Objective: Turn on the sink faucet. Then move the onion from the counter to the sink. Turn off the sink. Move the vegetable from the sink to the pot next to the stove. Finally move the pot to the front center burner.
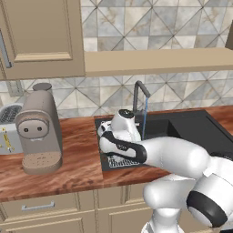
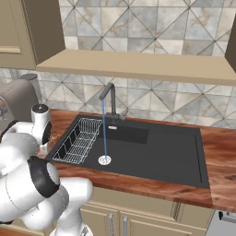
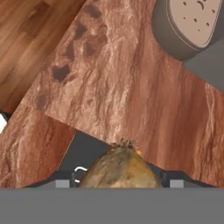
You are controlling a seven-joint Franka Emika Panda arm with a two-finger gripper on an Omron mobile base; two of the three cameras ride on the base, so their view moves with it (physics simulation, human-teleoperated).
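Your pincer (image 3: 119, 186) is grasping the brown-gold, papery-skinned onion (image 3: 119, 170), which sits right between the tips at the bottom of the hand view, its dry tufted top pointing away from the hand. The jaws stand fairly wide because the bulb is broad. You hold it clear above the reddish-brown wooden counter (image 3: 131, 87), which makes sense: the onion has to pass over the sink's edge, so it needs height, not a drag along the surface.

Beyond the onion, farther out from the pincer, lies the drip base of the taupe coffee machine (image 1: 40, 132); in the left base view the hand hangs between that machine and the black recessed sink (image 2: 152, 152). The dark angular faucet (image 2: 109, 99) stands at the back of the sink, and a thin blue stream of water (image 2: 104, 136) falls from it to the drain, so the water is on and the carry to the sink looks like the step in hand. A wire dish rack (image 2: 78, 140) fills the sink's end nearest the pincer; you will likely want to pass it and release under the stream.

The room is a kitchen with a grey-beige triangle-tiled backsplash, tan wooden cabinets above and below, and a white toaster (image 1: 8, 127) on the far side of the coffee machine.
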